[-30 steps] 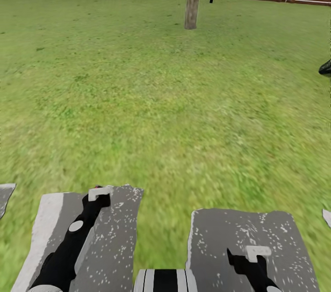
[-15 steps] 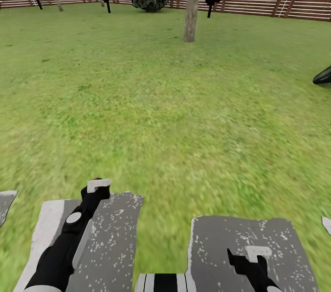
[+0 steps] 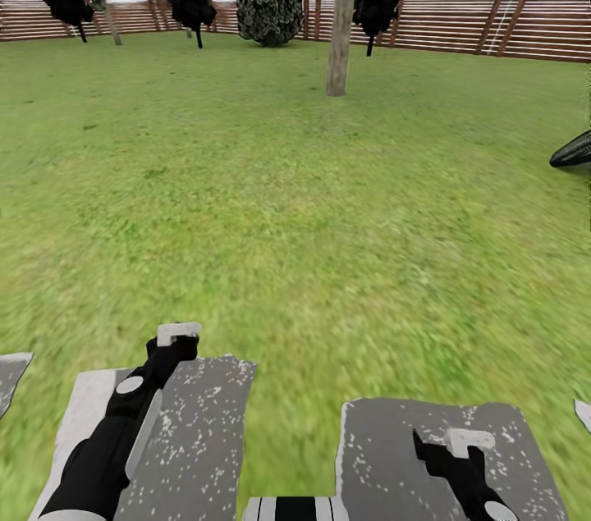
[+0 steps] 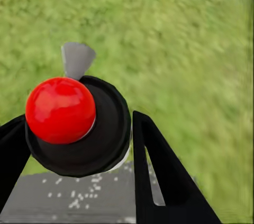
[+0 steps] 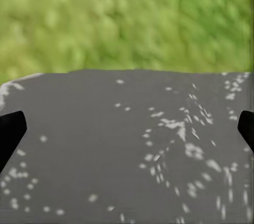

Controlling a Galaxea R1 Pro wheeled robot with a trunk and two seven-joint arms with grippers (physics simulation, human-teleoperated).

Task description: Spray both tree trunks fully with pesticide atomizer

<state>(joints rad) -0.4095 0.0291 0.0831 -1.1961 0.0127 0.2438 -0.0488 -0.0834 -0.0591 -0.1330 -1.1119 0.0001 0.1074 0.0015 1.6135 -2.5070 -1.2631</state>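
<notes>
1. Presently, the atomizer is between your left tool's fingers; the grass (image 3: 287,201) ahead is open lawn. A dark shape (image 3: 574,152) at the right edge is too cut off to name.
2. A trunk (image 3: 341,29), pale and straight, stands far ahead, well short of the fence (image 3: 492,12). A round bush (image 3: 269,0) lies beyond it to the left.
3. Your left tool (image 3: 176,334) is low and forward. In the left wrist view a black disc (image 4: 108,139) with a red ball (image 4: 61,110) sits between the fingers (image 4: 159,171). It is the atomizer, but you cannot tell whether the fingers clamp it.
4. Your right tool (image 3: 468,443) is spread wide over a speckled grey slab (image 5: 127,144), with nothing between its fingers.
5. Handling, as a judgement: a hand sprayer should be light, rigid and fairly smooth, and may tip when nudged on grass.
6. Hold, as a judgement: take it round the body below the spray head, leaving the trigger free and the nozzle facing away from you.
7. Appearance: the bottle has a black top with a red ball on it.
</notes>
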